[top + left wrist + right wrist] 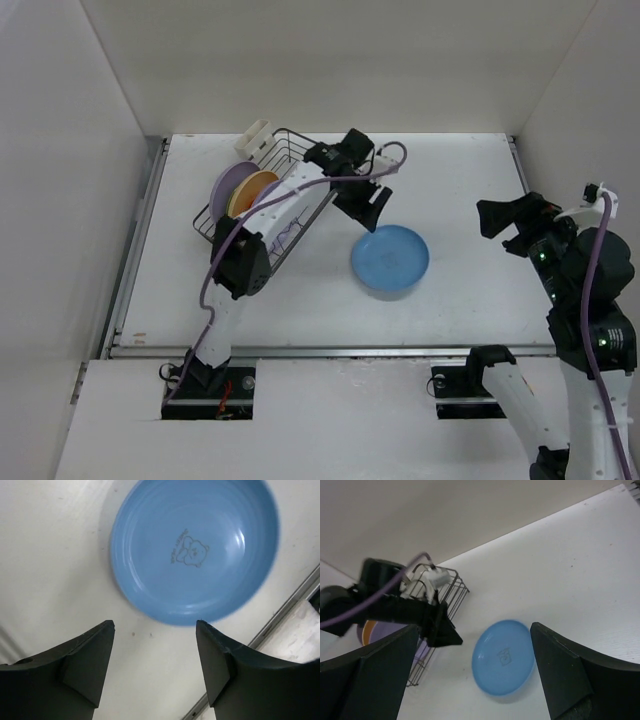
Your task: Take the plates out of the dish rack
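Note:
A blue plate (390,260) lies flat on the white table, right of the dish rack (290,150). It also shows in the left wrist view (195,550) and the right wrist view (502,656). A lavender plate (228,183) and a tan-orange plate (250,190) stand upright in the rack. My left gripper (372,208) is open and empty, above the table between the rack and the blue plate; its fingers (90,655) frame bare table just short of the plate. My right gripper (505,228) is open and empty at the far right, well away from the plate.
The dark wire rack has a cream plastic piece (255,135) at its far left corner. White walls enclose the table on three sides. A metal rail (330,350) runs along the table's near edge.

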You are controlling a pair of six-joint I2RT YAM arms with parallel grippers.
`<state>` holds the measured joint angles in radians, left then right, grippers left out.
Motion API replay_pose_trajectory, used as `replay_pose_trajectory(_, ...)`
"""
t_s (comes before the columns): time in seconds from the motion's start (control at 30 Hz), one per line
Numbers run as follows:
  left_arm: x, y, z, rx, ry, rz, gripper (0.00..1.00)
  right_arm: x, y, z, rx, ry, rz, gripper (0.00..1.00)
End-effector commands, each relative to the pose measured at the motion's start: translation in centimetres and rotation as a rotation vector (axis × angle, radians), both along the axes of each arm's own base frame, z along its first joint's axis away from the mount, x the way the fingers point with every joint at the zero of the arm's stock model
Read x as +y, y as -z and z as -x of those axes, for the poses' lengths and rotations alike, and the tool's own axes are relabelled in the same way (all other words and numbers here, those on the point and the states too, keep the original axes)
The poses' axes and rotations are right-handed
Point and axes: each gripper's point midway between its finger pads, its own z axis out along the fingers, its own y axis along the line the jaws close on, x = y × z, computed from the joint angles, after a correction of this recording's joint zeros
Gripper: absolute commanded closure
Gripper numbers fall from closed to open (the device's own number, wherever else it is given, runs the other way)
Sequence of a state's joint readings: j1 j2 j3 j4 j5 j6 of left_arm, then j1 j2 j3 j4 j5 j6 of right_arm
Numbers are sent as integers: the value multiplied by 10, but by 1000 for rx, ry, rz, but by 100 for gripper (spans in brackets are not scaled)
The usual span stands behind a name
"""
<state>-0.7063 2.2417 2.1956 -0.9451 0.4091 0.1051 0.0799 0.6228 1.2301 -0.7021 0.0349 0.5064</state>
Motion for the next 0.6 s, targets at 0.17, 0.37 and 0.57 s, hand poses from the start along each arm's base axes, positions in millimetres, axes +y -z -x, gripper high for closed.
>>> replay_pose_trajectory(0.17,158,-154,-14,-475,-285,-277,32,46,103,2,274,-214,-141,1)
replay_pose_trajectory(0.37,257,-143,-27,-497,-474,-475,35,50,144,-4,287,-181,-262,4)
replay_pose_trajectory(0.57,271,-110,-26,-406,-427,-554,41,21,209,-26,483,12,-188,6)
